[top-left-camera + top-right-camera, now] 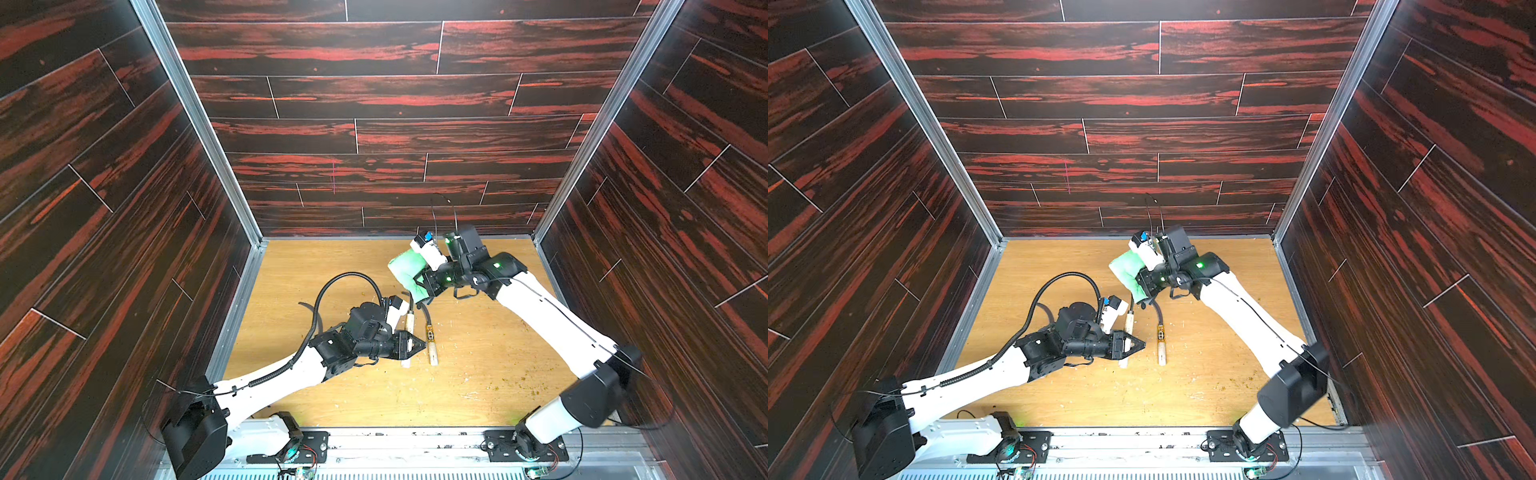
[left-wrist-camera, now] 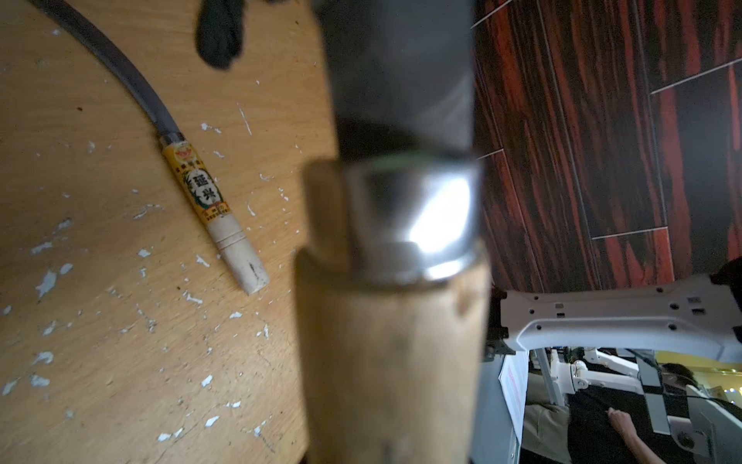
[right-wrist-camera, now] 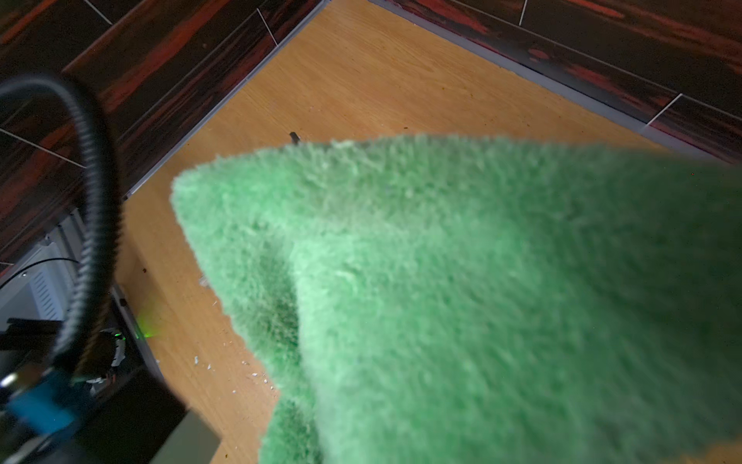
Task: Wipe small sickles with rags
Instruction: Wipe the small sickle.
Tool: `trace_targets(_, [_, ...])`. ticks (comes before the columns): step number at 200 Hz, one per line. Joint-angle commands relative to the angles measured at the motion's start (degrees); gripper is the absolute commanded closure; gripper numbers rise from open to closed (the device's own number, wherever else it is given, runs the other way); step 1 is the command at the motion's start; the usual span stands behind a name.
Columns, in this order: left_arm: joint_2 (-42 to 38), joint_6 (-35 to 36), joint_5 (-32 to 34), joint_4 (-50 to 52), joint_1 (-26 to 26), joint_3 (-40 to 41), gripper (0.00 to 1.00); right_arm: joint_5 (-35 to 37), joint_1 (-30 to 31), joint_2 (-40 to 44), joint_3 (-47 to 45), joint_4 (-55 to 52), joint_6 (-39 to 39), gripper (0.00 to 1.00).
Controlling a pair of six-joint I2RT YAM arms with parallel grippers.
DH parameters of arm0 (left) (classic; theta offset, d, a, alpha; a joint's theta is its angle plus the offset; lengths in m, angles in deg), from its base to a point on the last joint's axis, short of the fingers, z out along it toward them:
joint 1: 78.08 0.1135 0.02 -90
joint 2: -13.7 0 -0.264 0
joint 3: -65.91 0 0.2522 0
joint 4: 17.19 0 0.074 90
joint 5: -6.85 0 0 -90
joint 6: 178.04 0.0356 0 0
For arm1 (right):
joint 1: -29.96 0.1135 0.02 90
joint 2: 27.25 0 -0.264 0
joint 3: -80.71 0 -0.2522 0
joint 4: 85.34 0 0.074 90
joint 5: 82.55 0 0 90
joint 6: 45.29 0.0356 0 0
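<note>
Left wrist view: my left gripper (image 1: 417, 345) is clamped shut on one sickle (image 2: 393, 361) by its handle, spare sickle (image 2: 213, 209) loose beside it, right gripper (image 1: 426, 289) farther back pinching the rag (image 3: 461, 301) near that blade, so wipe step, I reckon, and next needs rag drawn along the blade.

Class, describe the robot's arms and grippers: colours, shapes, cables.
The left arm and right arm have white link shells and black joints. A ribbed black hose loops over the left; a thin black wire runs along the right. The left gripper is black with tapered jaws; the right gripper black too.
</note>
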Motion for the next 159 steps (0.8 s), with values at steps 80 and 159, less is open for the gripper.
trace_targets(80, [-5.7,10.3,-3.4,1.4,-1.5,-6.2,1.0,-9.0,-1.3,-6.6,0.0,3.4,-2.0,0.99])
trace_targets(159, [-9.1,10.3,-4.3,1.2,-1.5,-7.2,1.0,-13.5,-3.2,-11.9,-0.4,4.4,-1.3,0.99])
